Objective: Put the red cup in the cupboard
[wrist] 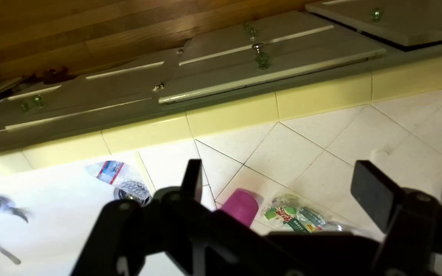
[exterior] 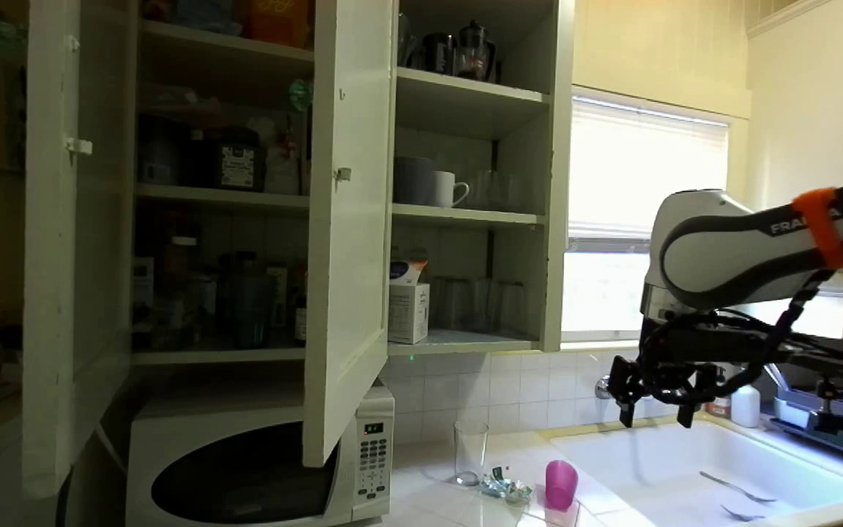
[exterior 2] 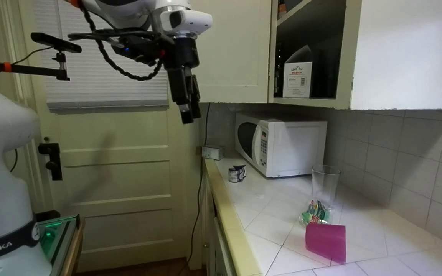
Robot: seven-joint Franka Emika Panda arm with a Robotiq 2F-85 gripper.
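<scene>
The red cup (exterior: 560,484), a plain magenta tumbler, lies on its side on the white tiled counter in both exterior views (exterior 2: 325,242). In the wrist view the red cup (wrist: 240,207) shows at lower middle, partly hidden behind the gripper's left finger. The cream cupboard (exterior: 559,219) hangs above the counter with doors swung open; in an exterior view its open part (exterior 2: 347,53) shows at upper right. My gripper (exterior: 656,419) is open and empty, pointing down, well above the counter and apart from the cup; its spread fingertips show in the wrist view (wrist: 282,176).
A clear glass (exterior: 470,454) and a plastic packet (exterior 2: 315,212) lie close to the cup. A white microwave (exterior 2: 296,149) stands under the cupboard. An open cupboard door (exterior: 352,219) juts forward. The sink (exterior: 714,439) holds forks. A white mug (exterior: 449,189) and glasses fill shelves.
</scene>
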